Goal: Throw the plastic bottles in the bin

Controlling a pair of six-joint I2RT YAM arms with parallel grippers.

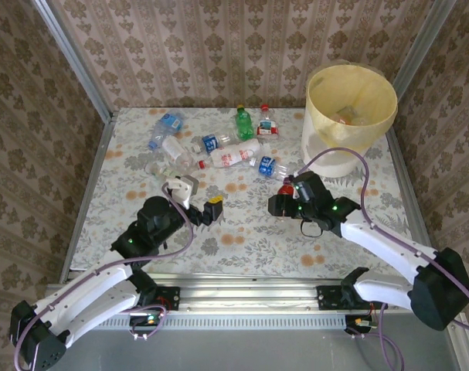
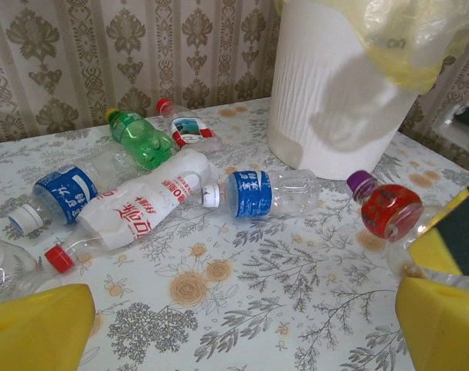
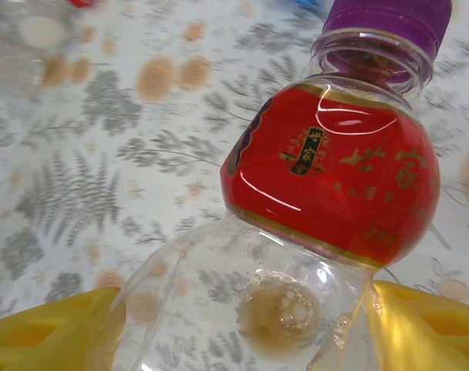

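Walls: patterned paper is seen on the three sides behind and beside the rig.
Worktop [image 1: 242,232]: it is covered by a floral cloth, with the arms mounted at its near edge.
Bin [image 1: 324,147]: it is stood at the far right corner and lined with a yellow bag. Its mouth is open, and what lies inside cannot be made out.
Bottles [image 1: 230,157]: a loose cluster is laid flat across the middle, left of the bin. A green bottle [image 1: 244,124] is at its far side.
Left pincer [image 1: 197,197]: it is released, with the jaws wide and nothing between them, and is aimed at the cluster from the near side.
Right pincer [image 3: 242,336]: it is clenched on the clear lower body of the red bottle, below the label.
Red bottle [image 3: 334,178]: it has a purple cap, a red label and brown dregs inside. It is held near the bin's near side. It is clear of the worktop.
Step in hand: this is judged to be the carry of the red bottle to the bin.
Done well: the bottle should be raised above the rim before any sideways travel, so the bag is not snagged. A firm grip is needed, as the thin wall may buckle. Release is best made over the middle of the mouth.
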